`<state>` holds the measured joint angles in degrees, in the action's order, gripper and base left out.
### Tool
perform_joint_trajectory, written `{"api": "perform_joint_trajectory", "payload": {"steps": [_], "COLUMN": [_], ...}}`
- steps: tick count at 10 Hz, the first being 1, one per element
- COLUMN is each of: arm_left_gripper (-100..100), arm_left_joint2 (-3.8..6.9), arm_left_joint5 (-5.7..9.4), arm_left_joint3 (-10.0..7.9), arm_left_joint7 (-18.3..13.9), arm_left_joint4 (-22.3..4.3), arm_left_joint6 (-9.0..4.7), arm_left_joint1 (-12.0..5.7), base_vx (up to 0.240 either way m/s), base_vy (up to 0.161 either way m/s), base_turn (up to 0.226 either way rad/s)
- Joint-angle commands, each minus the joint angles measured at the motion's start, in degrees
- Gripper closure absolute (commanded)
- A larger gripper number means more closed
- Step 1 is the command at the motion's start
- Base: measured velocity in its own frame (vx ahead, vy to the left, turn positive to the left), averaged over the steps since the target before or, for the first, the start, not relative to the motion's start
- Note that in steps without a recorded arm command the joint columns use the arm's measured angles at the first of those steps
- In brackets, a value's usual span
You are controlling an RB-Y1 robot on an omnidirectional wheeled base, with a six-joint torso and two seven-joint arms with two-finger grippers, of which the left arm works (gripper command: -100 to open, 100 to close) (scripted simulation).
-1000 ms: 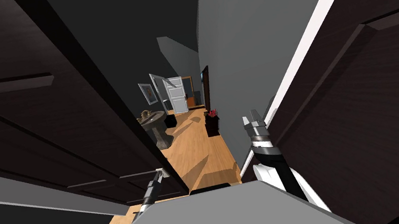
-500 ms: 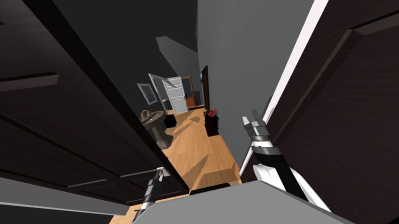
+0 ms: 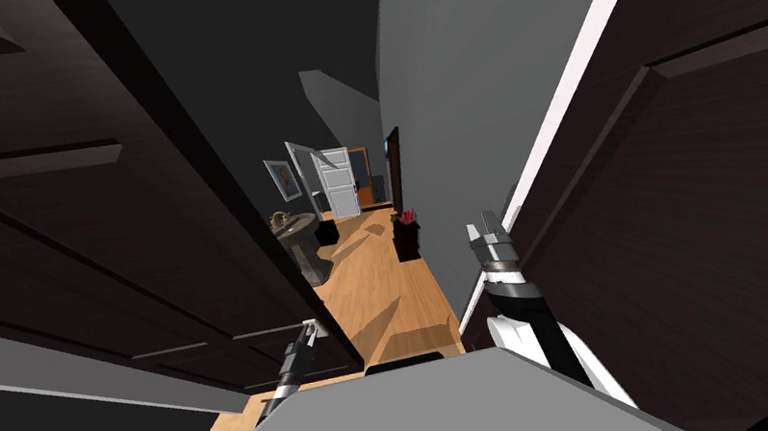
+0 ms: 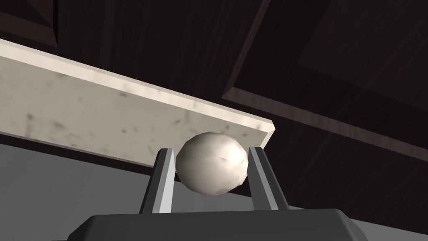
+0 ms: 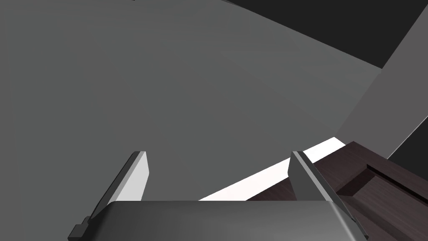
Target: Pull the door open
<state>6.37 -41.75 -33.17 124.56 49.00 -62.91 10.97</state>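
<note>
Left gripper [image 4: 211,150] clamped on the round pale knob [image 4: 209,169], one finger pressed to each side. A pale plate [image 4: 104,117] sat directly behind the knob. In the head view this grip lay at 7 o'clock from centre, on the free edge of the dark door [image 3: 82,229], which ran from there up toward 11 o'clock. Right gripper [image 3: 486,228] was idle at 5 o'clock, fingers spread with nothing between them, close to the white trim [image 3: 580,58] of a second dark door.

Change over the last second: the top of the door's edge leaned a little further toward 12 o'clock. The white trim on the other side leaned inward too. Both grippers and the far sink [image 3: 298,237] barely shifted. Both sides moving together reads partly as my own head or torso move, so the true swing was probably small.

Judgement: pull under way. The door was ajar, with wood floor [image 3: 379,286] showing through the gap. The grip had not slipped, so drawing back further should widen the gap.
</note>
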Motion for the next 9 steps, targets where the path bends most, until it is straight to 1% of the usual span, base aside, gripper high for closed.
{"api": "perform_joint_trajectory", "payload": {"steps": [1,3,4,6,7,9], "arm_left_gripper": [100,100,100,100,100,100], "arm_left_joint2": [0.02,0.34,0.34,0.7,0.7,1.06], "arm_left_joint5": [0.52,1.59,1.59,2.75,2.75,3.91], "arm_left_joint3": [0.57,1.45,1.45,2.42,2.42,3.38], "arm_left_joint7": [-2.5,-5.8,-6.4,-10.0,-10.6,-14.2], "arm_left_joint4": [0.0,-0.5,-0.5,-1.1,-1.1,-1.8], "arm_left_joint6": [0.03,0.19,0.19,0.37,0.37,0.54], "arm_left_joint1": [-0.15,-0.62,-0.62,-1.13,-1.13,-1.64], "base_vx": [-0.024,-0.032,-0.027,-0.038,-0.03,-0.032], "base_vy": [0.003,0.012,0.013,0.004,0.007,0.007], "base_turn": [-0.01,-0.025,-0.02,-0.023,-0.012,-0.022]}}
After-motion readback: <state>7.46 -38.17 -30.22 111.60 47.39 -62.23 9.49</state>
